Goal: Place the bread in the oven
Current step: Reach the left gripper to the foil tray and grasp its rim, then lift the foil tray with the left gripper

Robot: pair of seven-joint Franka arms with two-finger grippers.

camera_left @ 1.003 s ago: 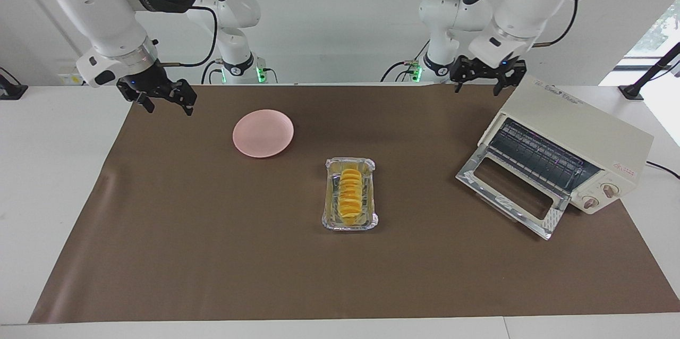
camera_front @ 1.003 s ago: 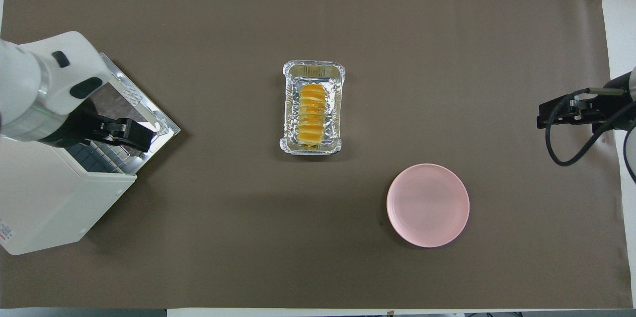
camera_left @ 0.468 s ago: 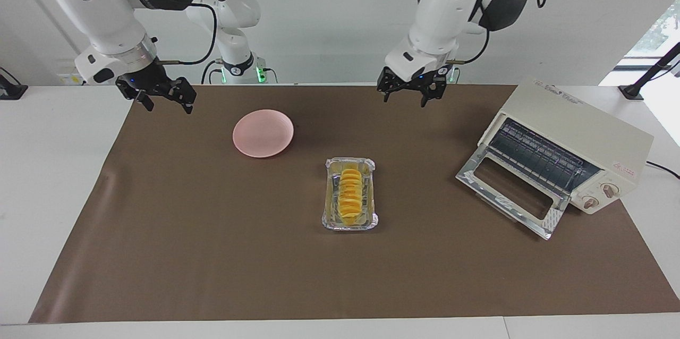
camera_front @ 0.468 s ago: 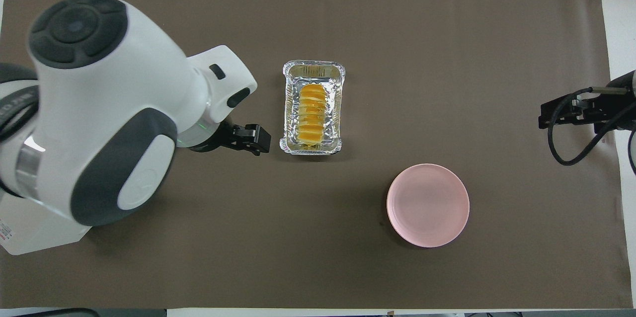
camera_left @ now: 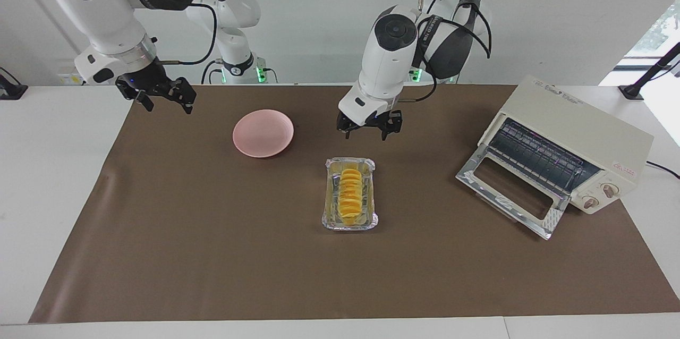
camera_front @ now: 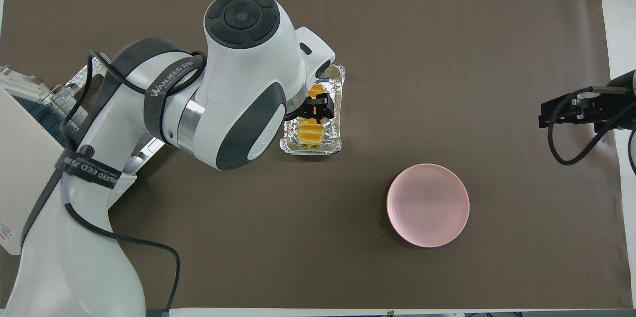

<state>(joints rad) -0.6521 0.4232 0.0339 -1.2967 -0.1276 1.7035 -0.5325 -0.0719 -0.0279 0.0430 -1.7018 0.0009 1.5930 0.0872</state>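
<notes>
Hanging in the air over the foil tray (camera_left: 349,194), the left gripper (camera_left: 368,130) has its jaws spread wide and holds nothing; in the facing view it stands well clear above the tray, though from overhead it covers part of the bread (camera_left: 350,195). The bread lies lengthwise inside that tray at mid-table, untouched; the oven (camera_left: 563,147) sits toward the left arm's end of the table, its glass door dropped open and the rack bare. The step in hand, as I judge it, is the approach to the loaf — no grasp yet made. The next move calls for a straight descent with the fingers straddling the loaf across its narrow width, clear of the foil walls; then a close, a lift and a carry to the open oven. The right gripper (camera_left: 162,94) waits, jaws apart and empty, over the table's edge beside the pink plate (camera_left: 263,133).
</notes>
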